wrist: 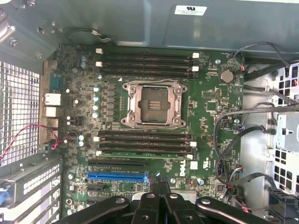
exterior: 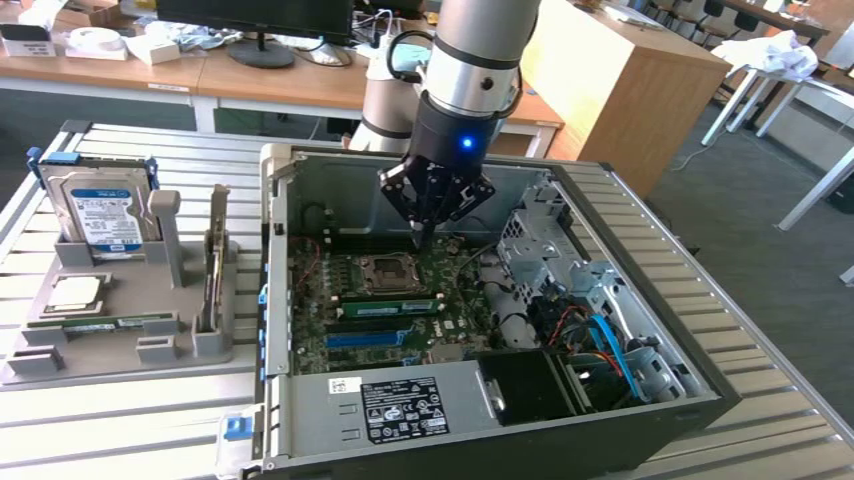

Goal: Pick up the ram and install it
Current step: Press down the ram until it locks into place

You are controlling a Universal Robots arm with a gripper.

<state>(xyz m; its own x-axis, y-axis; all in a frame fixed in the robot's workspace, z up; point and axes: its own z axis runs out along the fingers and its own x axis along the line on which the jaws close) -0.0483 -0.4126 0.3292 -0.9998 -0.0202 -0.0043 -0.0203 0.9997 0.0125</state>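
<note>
From the exterior view first: hangs inside the open computer case, the gripper pointing straight down well above the motherboard, close by the empty processor socket. Closed to a single tip, gripping nothing. Lies flat on its side, that case, so that slots face upward and can be reached from overhead. Looks already seated, the ram — standing on edge in a slot just in front of the socket, well clear of the tip. Off to the exterior view's left, a grey tray with a hard drive propped upright for easy taking.

From the wrist view: looks square down onto the board. Pressed together, the dark gripper, nothing between the fingers. Shows the ram as a thin green line filling one slot of the bank beside the socket — neighbouring slots dark and bare. Poised well above that bank.
</note>
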